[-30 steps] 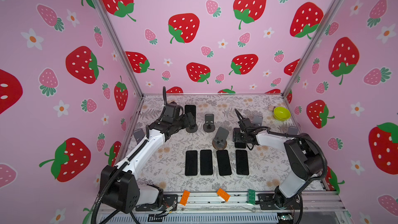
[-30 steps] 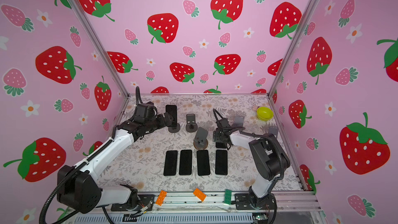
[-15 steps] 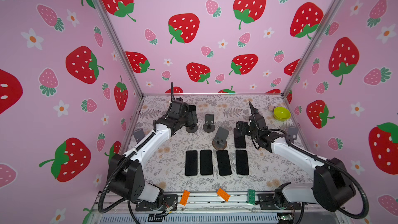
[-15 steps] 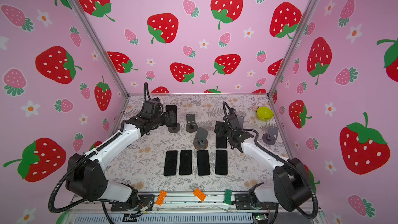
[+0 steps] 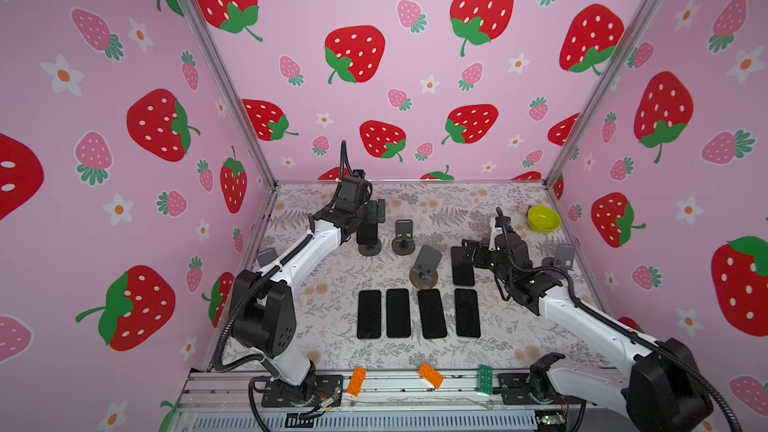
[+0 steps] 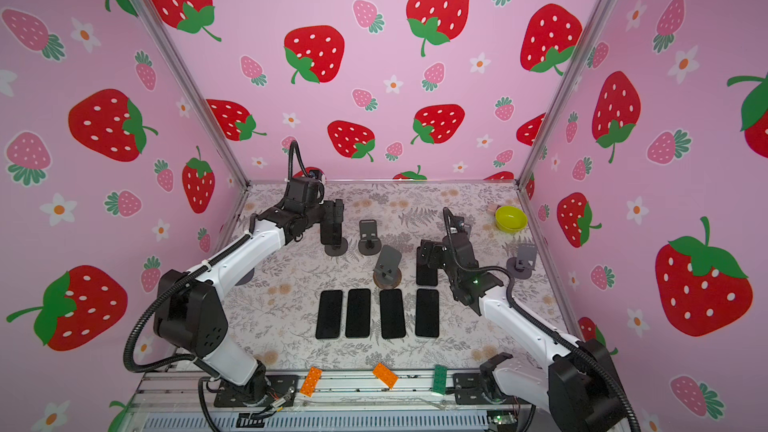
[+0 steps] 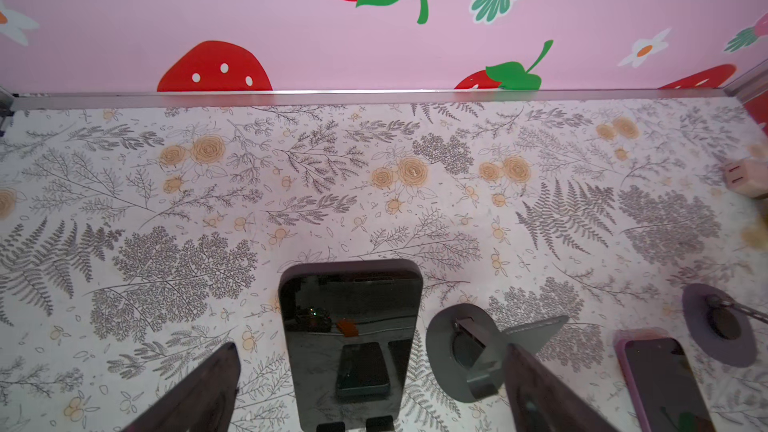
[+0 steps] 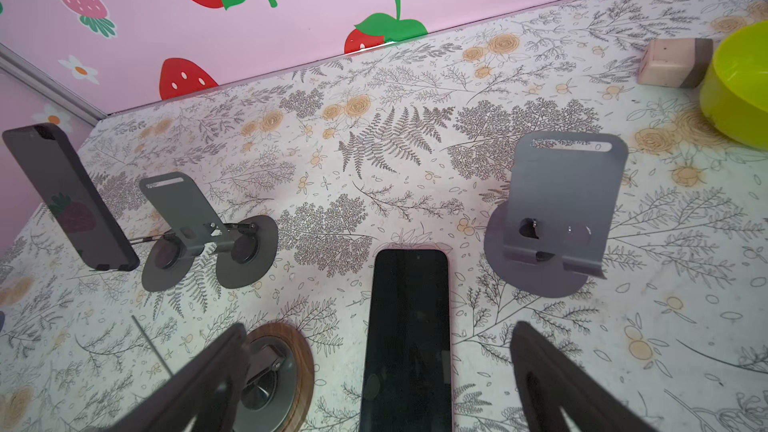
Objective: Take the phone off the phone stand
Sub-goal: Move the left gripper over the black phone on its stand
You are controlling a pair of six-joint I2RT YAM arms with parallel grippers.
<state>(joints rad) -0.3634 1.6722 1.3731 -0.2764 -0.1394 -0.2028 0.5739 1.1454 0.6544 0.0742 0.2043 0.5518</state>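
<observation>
Since a second ago the right gripper (image 8: 380,328) has spread its jaws wide and drawn back from the flat phone (image 5: 462,270), which lies untouched at 3 o'clock of the wood-based stand (image 5: 423,274), while the left arm has reached further toward the back wall. In both top views the standing phone (image 7: 351,317) still leans on its stand (image 5: 370,248) at about 11 o'clock on the table (image 5: 519,338), screen facing the arms. The left gripper (image 7: 372,351) is fully spread, with a finger off each long edge of the standing phone and clear of both (nothing is held yet). To do this grasp well, I judge, it should centre on the phone and close on the edges above the stand's lip. It should then lift along the backrest's slope rather than pull forward, or the light stand may tip or drag. From its base at 7 o'clock the left arm folds at the elbow and stretches long, wrist tipped down over the phone's top edge.
</observation>
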